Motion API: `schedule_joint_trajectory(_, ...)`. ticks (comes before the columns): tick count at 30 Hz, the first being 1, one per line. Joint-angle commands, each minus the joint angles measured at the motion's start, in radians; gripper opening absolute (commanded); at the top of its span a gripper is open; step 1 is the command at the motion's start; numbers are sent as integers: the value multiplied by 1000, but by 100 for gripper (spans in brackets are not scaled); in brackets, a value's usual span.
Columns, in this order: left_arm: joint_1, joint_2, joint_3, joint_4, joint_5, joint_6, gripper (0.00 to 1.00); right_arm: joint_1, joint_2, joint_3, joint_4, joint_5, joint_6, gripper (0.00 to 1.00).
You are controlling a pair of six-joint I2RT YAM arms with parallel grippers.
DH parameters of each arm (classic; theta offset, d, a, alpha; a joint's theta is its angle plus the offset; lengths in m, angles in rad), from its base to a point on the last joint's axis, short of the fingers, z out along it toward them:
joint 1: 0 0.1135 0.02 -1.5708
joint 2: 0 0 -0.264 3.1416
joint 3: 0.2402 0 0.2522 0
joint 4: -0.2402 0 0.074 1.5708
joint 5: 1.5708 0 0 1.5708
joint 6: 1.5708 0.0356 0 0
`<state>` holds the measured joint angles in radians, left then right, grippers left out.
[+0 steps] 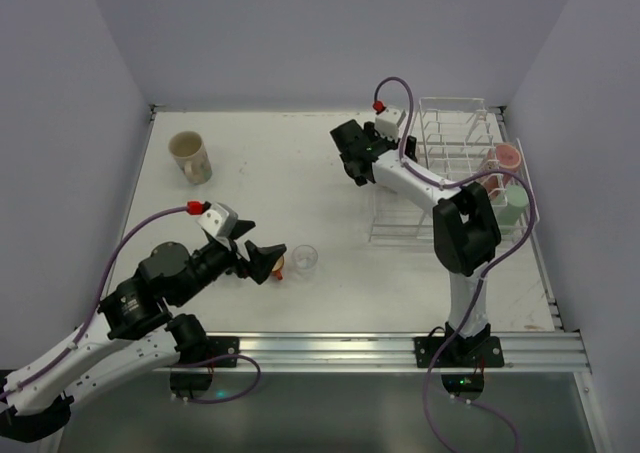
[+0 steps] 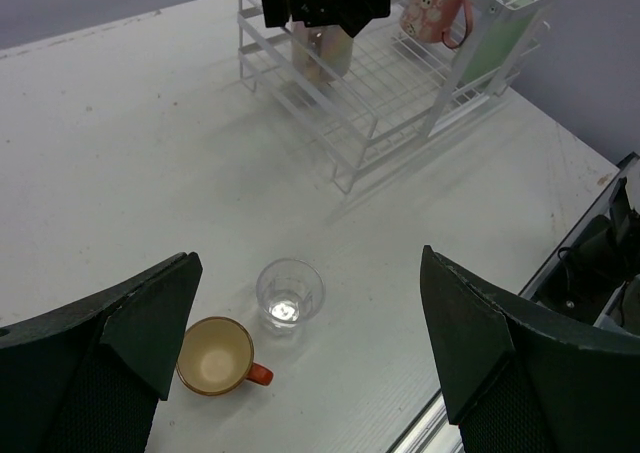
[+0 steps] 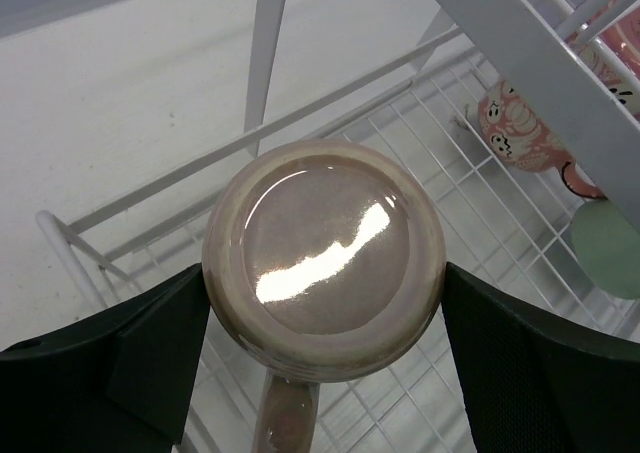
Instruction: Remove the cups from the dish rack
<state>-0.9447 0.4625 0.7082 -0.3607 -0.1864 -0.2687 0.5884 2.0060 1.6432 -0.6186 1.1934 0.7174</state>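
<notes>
right tool wraps around a mug in the rack

the right tool (image 3: pixel 325 283) is over the left end of the dish rack (image 1: pixel 452 100), in the upper right of the top view. its two fingers (image 3: pixel 150 348) sit one on each side of a beige mug (image 3: pixel 325 258), right up against it, most likely so it can be lifted out. i cannot tell if they squeeze it yet. the mug is bottom up, maybe so water can drip out. its flat bottom faces the wrist camera, its mouth faces the wires, and its handle points to the bottom of that frame. its long way seems to run up and down.

the pink cup (image 1: pixel 507 156) and the green cup (image 1: pixel 515 205) are at the far right of the rack.

the left tool (image 2: pixel 307 255) is wide open and holds nothing. it hangs above the orange cup (image 2: pixel 215 356) and the clear glass (image 2: pixel 289 295). they stand mouth up, just beside each other on the tabletop (image 1: pixel 280 173), low in the middle of the top view. another mug (image 1: pixel 190 158) stands at the upper left. these three look unloaded.
</notes>
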Motion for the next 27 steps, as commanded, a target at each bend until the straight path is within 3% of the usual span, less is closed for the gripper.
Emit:
schedule_joint_trajectory(1,-6,11,-6,29,2,14,98,-13,-50,-17,99,27,-41,41)
schedule_joint_trajectory(5,-6,18,-6,29,4,14,98,-30,-82,-35,126,46,-85,41)
schedule_joint_trajectory(7,-6,19,-6,31,7,14,98,-32,-113,-103,235,2,-169,40)
schedule_joint_trajectory(9,-5,22,-6,32,8,16,98,-30,-186,-198,420,-47,-299,38)
schedule_joint_trajectory(10,-5,24,-6,32,10,16,98,-29,-214,-291,600,-72,-394,36)
schedule_joint_trajectory(17,1,39,-6,35,19,14,98,-6,-297,-316,683,-72,-466,36)
schedule_joint_trajectory(27,15,48,-6,39,28,11,98,50,-337,-364,1061,-52,-860,35)
